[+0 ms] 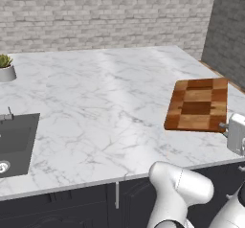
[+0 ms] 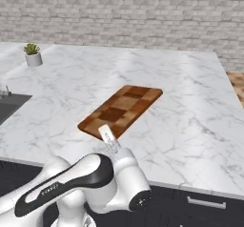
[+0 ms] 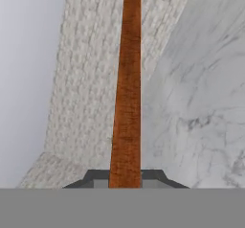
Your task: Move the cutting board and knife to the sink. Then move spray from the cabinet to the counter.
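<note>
Cutting board (image 2: 121, 111) is held tilted above the counter (image 2: 190, 107), near the front edge, well to the right of the sink (image 1: 14, 143). Gripper (image 3: 125, 176) has its jaws pinched on the board's near short edge; in the hand view the wood runs edge-on straight up between the tips.

Step in hand, as I judge it: first leg, board to sink, grasp made, lift already begun. Next move calls for a long carry of the board left to the sink without letting it swing or slip.

Sink basin: dark, drain visible, nothing lying in the part seen. Potted plant (image 1: 5, 67) stands beyond the sink, toward the wall.
</note>
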Controlling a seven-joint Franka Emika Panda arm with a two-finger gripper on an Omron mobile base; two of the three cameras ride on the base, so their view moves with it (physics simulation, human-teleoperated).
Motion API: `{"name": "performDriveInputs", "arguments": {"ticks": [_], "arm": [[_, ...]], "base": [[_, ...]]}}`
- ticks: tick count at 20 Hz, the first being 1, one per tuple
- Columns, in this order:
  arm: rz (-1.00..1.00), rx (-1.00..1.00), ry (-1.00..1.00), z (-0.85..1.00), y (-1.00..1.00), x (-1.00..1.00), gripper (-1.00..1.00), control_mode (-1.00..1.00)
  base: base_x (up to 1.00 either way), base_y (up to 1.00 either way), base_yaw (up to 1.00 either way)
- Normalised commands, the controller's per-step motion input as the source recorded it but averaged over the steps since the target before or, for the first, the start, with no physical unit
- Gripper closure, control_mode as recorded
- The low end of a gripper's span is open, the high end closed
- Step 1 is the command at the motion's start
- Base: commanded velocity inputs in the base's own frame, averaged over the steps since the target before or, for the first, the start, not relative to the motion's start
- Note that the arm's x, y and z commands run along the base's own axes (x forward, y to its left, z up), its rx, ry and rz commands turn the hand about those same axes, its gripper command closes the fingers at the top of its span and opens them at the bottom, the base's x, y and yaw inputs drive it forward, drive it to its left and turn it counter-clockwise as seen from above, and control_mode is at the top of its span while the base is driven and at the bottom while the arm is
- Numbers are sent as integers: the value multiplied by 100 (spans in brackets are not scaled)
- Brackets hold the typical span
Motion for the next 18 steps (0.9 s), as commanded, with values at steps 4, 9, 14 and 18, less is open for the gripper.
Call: {"name": "performDriveInputs", "arguments": {"ticks": [4, 9, 14, 18], "arm": [[-11, 1, -13, 76, 25, -4, 100, -100], [0, 0, 0, 5, 0, -1, 100, -100], [0, 0, 0, 0, 0, 0, 100, -100], [0, 0, 0, 1, 7, 0, 100, -100]], "base": [[0, 0, 0], [0, 0, 0], [0, 0, 0], [0, 0, 0]]}}
